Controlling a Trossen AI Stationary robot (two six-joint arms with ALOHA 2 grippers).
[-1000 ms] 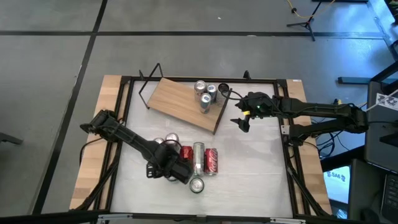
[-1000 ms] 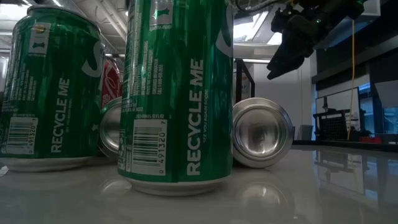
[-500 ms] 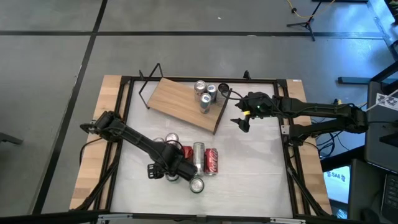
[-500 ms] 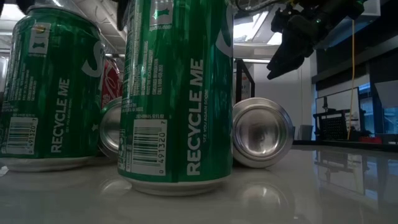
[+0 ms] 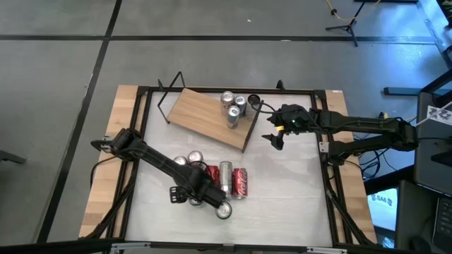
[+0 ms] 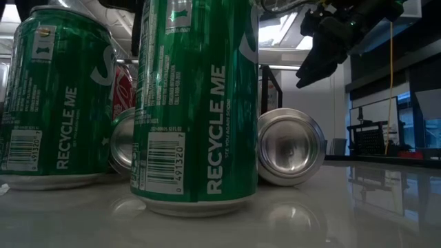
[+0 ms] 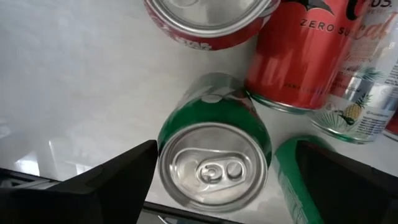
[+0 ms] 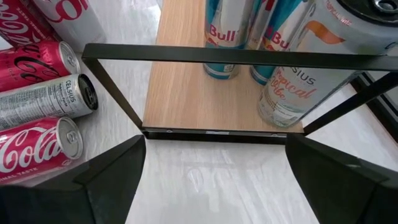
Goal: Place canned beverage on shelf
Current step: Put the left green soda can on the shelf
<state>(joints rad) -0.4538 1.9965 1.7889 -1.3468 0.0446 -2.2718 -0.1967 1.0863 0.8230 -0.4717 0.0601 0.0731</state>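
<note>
Grey concrete floor surrounds a pale, glossy tabletop (image 5: 282, 204) with wooden side strips and a black frame.

Item 1: left claw (image 7: 217, 180), two dark matte fingers (image 7: 112, 180) spread wide apart, holding nothing. We see it poised directly over an upright green can (image 7: 214, 155) with a silver pull-tab lid, one finger on each side of it. In the high view this claw (image 5: 201, 194) sits near the front of the tabletop among the loose cans.

Item 2: neighbouring cans: a red Zero Sugar can (image 7: 301, 53), a silver printed can (image 7: 360, 74), a second green can (image 7: 305, 180), all smooth cylinders close together.

Item 3: right claw (image 8: 214, 180), fingers wide apart, empty, hanging just beside the shelf's near edge (image 5: 274, 137).

Item 4: shelf (image 5: 205, 116), a rectangular light-brown woodgrain board with dark edge and thin black wire supports, set askew at the back of the tabletop. Silver cans (image 5: 233, 106) stand clustered at its right end.
</note>
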